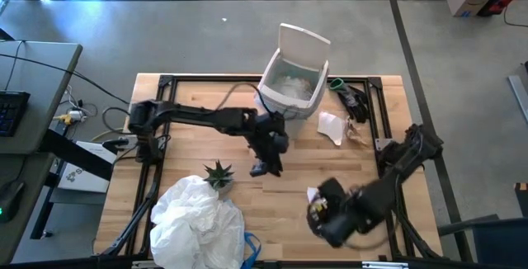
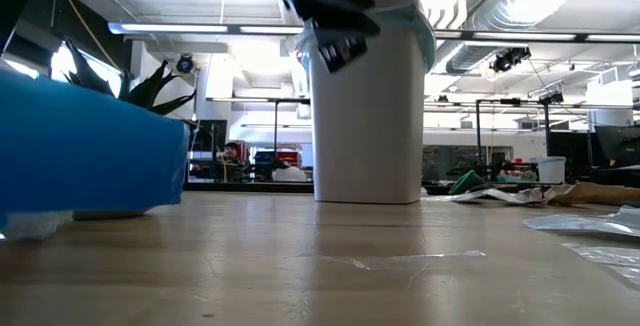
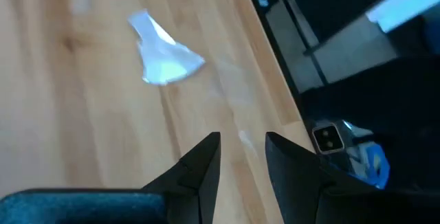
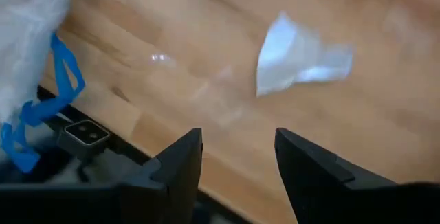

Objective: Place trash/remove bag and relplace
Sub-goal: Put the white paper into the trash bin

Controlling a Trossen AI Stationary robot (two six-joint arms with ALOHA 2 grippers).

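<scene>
On the wooden table, the left gripper hangs over the middle of the boards, its two dark fingers standing slightly apart with nothing between them. A scrap of white paper lies on the wood ahead of those fingers, well apart from them and untouched. The white plastic bin, lid raised and lined with a thin translucent light-blue bag, stands at the table's far edge, just beyond this gripper. Near the front edge on the right side, the right gripper hovers with its fingers spread and empty; a crumpled white paper piece lies on the boards in front of them, not touching. More paper trash lies beside the bin. A bunched white plastic bag with blue ties rests at the front left, next to a small green spiky plant.
</scene>
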